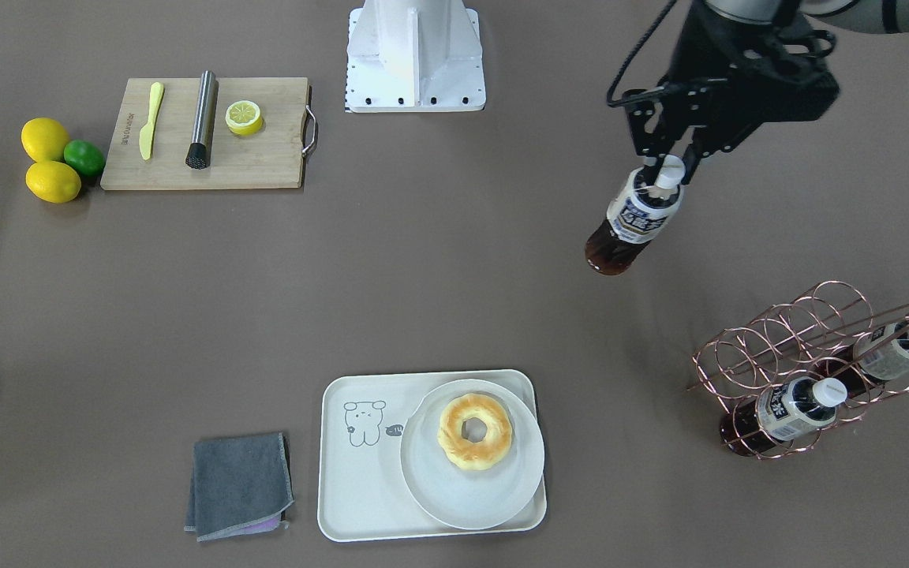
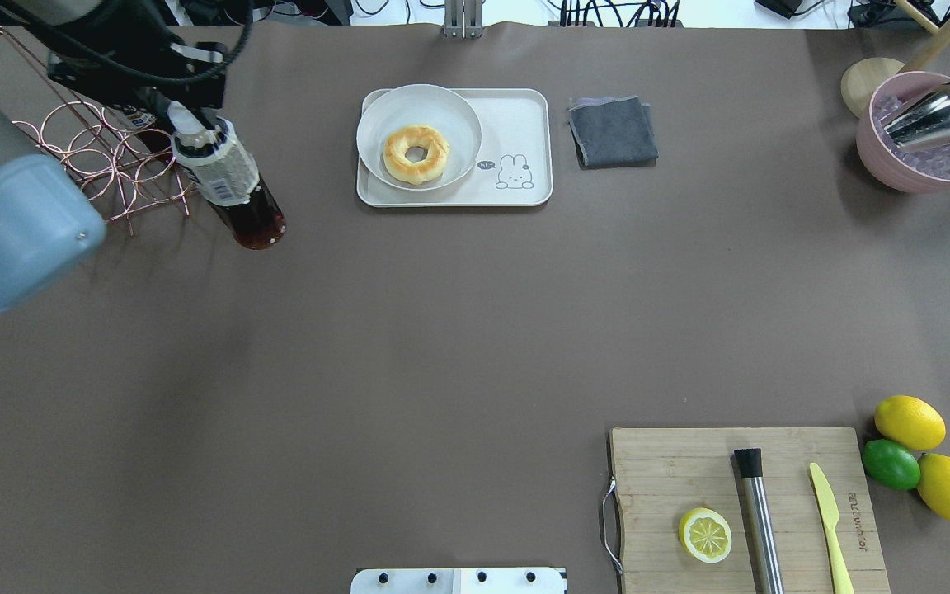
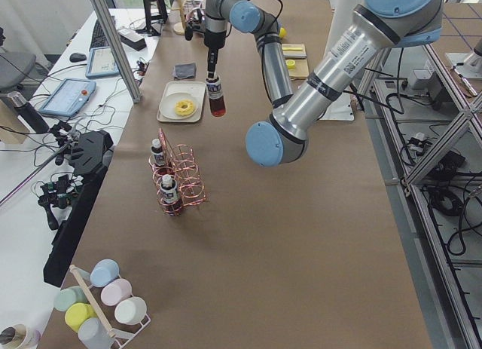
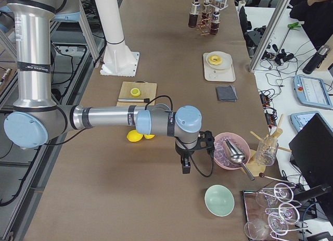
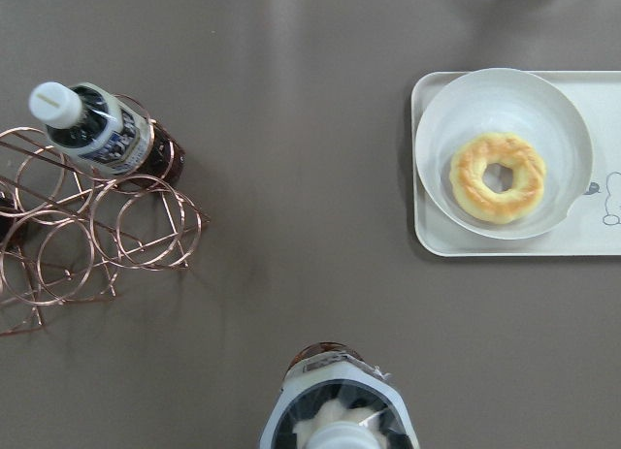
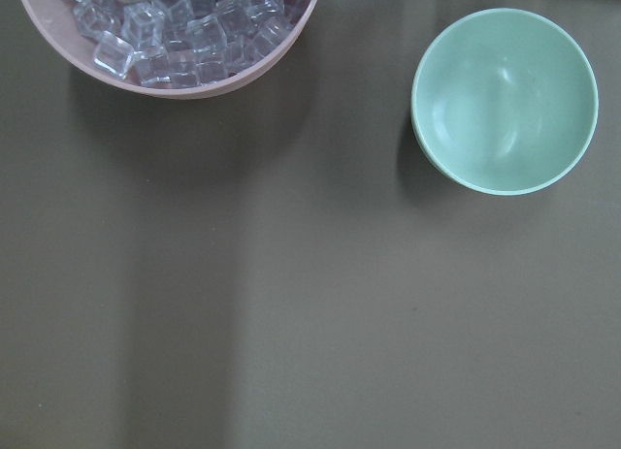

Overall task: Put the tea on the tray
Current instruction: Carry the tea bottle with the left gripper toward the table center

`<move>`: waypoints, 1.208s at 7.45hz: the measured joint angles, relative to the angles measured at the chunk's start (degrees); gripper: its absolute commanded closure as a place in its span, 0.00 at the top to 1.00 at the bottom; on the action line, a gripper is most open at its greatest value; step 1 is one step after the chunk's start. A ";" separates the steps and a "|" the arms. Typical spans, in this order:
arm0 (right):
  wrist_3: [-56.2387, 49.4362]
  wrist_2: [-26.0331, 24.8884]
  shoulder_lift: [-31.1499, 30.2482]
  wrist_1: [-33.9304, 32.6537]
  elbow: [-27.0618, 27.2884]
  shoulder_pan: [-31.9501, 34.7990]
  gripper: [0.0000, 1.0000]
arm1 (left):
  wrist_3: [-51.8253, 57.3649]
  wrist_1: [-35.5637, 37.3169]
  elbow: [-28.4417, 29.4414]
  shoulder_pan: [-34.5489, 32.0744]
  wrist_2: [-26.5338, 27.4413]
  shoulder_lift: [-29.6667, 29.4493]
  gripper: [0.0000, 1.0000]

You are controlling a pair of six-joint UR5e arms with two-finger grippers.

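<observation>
My left gripper (image 1: 663, 175) is clamped on the white cap of the tea (image 1: 634, 225), which hangs tilted at the upper right of the front-facing view, well apart from the tray (image 1: 360, 489) at bottom centre. Held by the cap alone, it could swing or slip in transit. The plate (image 1: 470, 505) fills most of the tray, and landing on its rim would likely topple the bottle. The front-facing view shows the bare strip by the bear drawing; the left wrist view crops it. I cannot tell how the right gripper (image 4: 186, 167) holds its fingers.
</observation>
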 measured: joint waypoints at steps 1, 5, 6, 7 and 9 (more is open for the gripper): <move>0.03 0.03 0.00 0.00 0.00 0.00 1.00 | -3.83 0.97 2.05 3.84 2.19 -3.60 0.00; 0.05 0.20 0.15 0.00 0.34 0.00 1.00 | -18.46 -0.60 9.15 19.47 9.60 -12.21 0.00; 0.05 0.21 0.16 0.00 0.38 0.00 1.00 | -21.42 -2.24 10.26 22.66 11.56 -13.07 0.00; 0.05 0.22 0.13 0.00 0.41 0.00 1.00 | -23.16 -3.78 11.32 25.23 13.40 -13.29 0.00; 0.05 0.22 0.09 0.00 0.37 0.00 1.00 | -24.74 -6.87 13.29 27.82 15.21 -13.01 0.00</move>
